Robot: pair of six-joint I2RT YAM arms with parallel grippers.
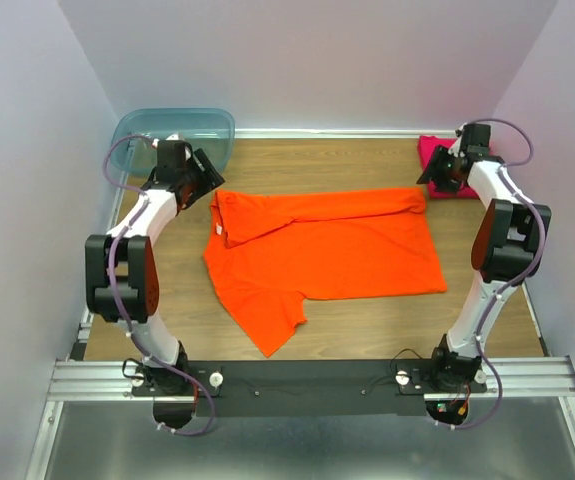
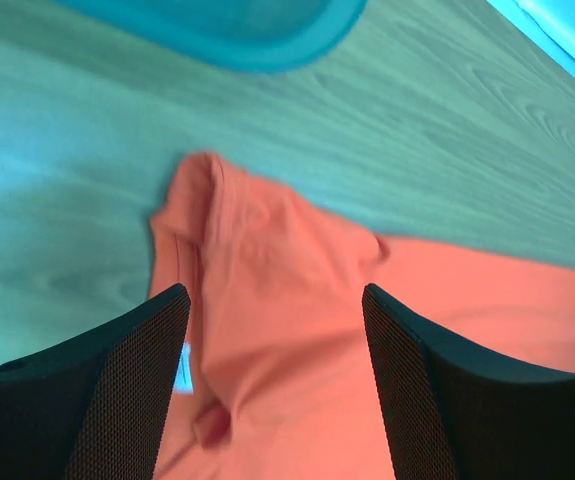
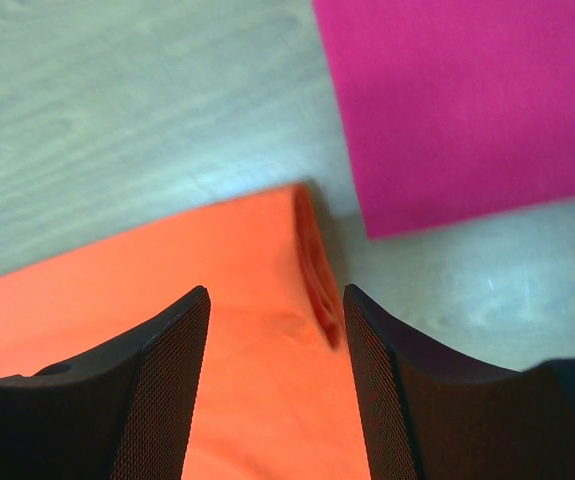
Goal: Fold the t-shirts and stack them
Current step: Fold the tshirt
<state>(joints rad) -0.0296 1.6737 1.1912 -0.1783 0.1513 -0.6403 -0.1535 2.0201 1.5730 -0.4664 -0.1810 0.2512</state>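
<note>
Right fingers (image 3: 167,390) apart above orange t-shirt (image 3: 217,290); magenta t-shirt (image 3: 467,100) half-hidden overhead

I work in a lab test cell: plain pale walls (image 1: 347,60) box in a wood-grain table (image 1: 367,330), with a bare aluminium rail (image 1: 527,378) along its near edge.

On the wooden table (image 1: 367,325) lie an orange t-shirt (image 1: 327,250), a magenta t-shirt (image 1: 429,155) and a tub (image 1: 182,125).
</note>
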